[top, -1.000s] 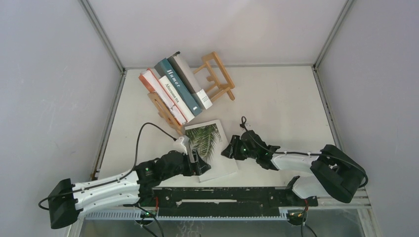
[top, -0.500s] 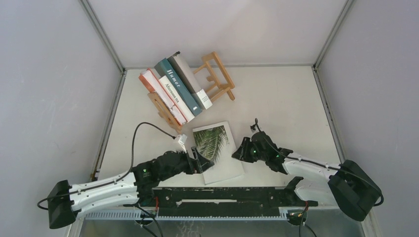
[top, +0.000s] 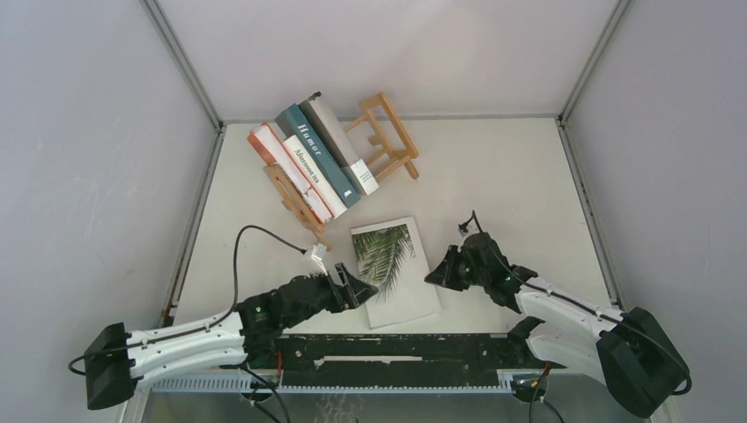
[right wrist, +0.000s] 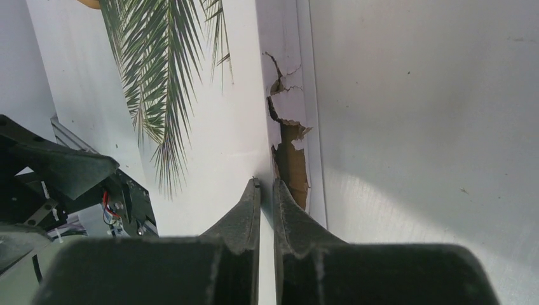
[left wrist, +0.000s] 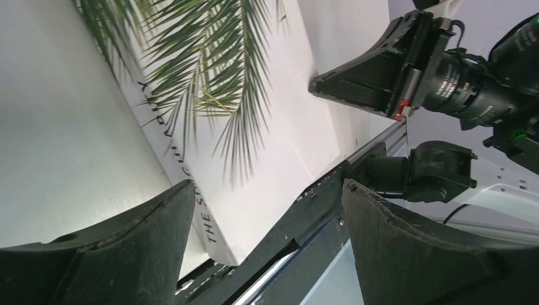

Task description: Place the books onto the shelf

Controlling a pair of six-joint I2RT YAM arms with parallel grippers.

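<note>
The palm book [top: 396, 269] lies flat, cover up, on the table [top: 511, 194] toward its 6 o'clock edge, apart from the shelf [top: 388, 141], which stands slantwise at about 11 o'clock from it. Four books sit on the shelf side by side, spines up: orange-red book [top: 262, 141], white book [top: 314, 176], teal book [top: 319, 155] and grey book [top: 340, 141]. They fill the shelf's 8 o'clock end, and its 2 o'clock end frame is bare. The left gripper [top: 359, 289] is at the palm book's 8 o'clock corner, jaws spread wide, with the book's corner showing between them in the left wrist view. The right gripper [top: 433, 278] is at the book's 3 o'clock edge, its fingers [right wrist: 251, 210] drawn almost together with only a slit between. Its tips are beside a torn strip [right wrist: 289, 152] of brown card along that edge. Whether they pinch the cover cannot be told.
</note>
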